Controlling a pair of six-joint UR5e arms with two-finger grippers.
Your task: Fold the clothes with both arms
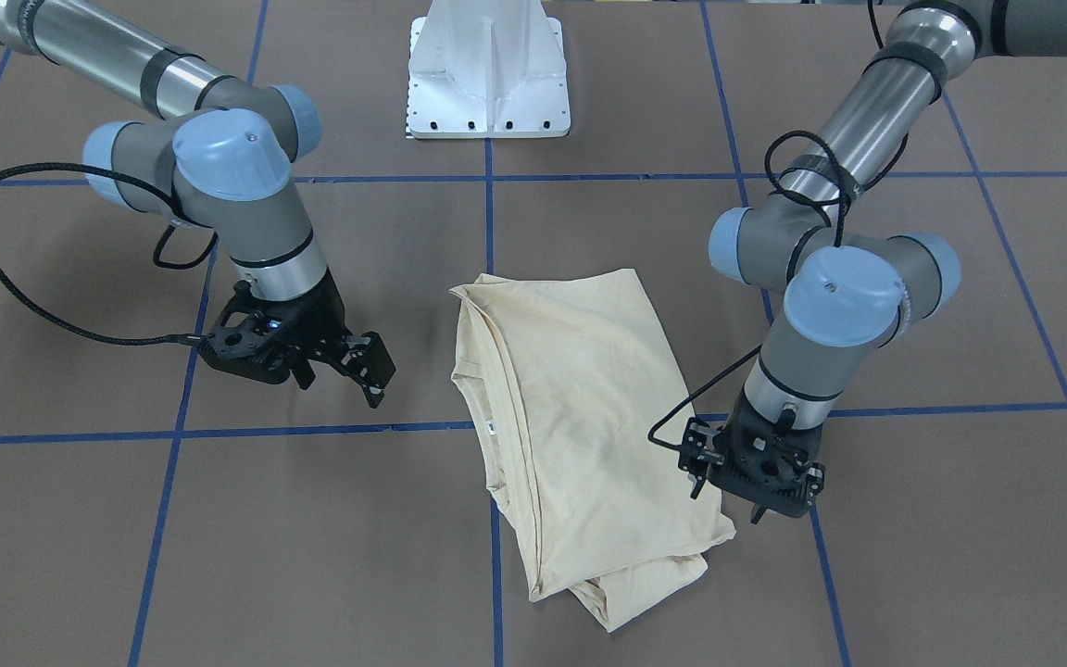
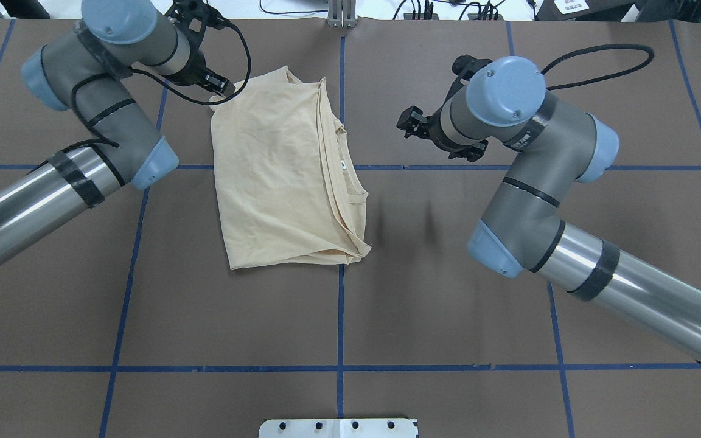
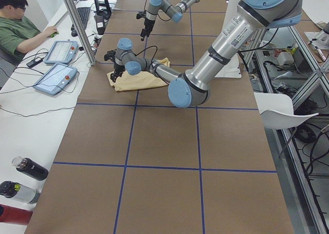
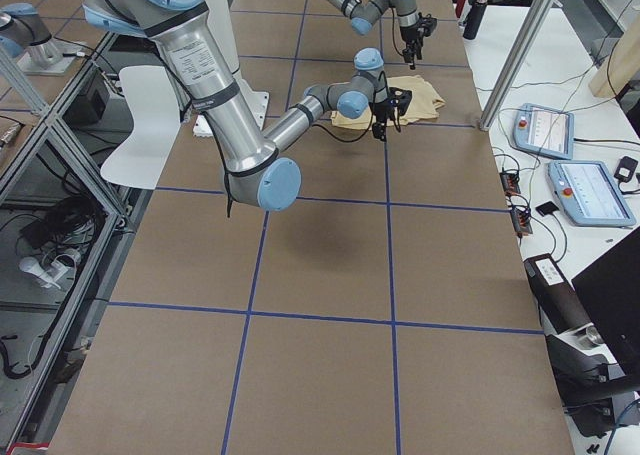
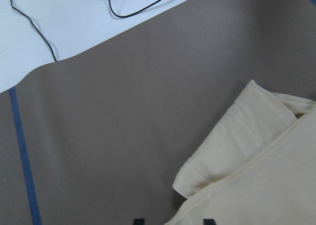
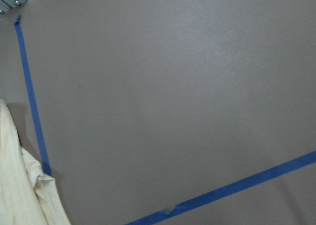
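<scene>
1. We start with the surface. The brown table [image 2: 448, 304] is marked into big squares by blue tape lines [image 2: 339, 316], and the white base [image 1: 487, 83] sits at the robot's edge.
2. Now the room, from the left-side camera. A person [image 3: 15, 23] in green sits at a white desk [image 3: 31, 115], with two pendants [image 3: 61, 51] beside them and bottles [image 3: 28, 168] nearer the camera. A white chair [image 3: 280, 108] stands past the table's other side.
3. On to the left gripper [image 5: 173, 221]. Its jaws stand wide apart, straddling the far left corner of the shirt [image 2: 277, 170]. The tips do not touch the cloth, and nothing is pinched.
4. In the middle, the cream shirt lies folded lengthwise on the table, reaching the central tape line. Its neck label [image 2: 342, 163] shows on the right-hand edge.
5. Over on the right, the right gripper [image 1: 341, 382] hangs with its fingers spread and holds nothing. It is above bare table, well apart from the shirt.
</scene>
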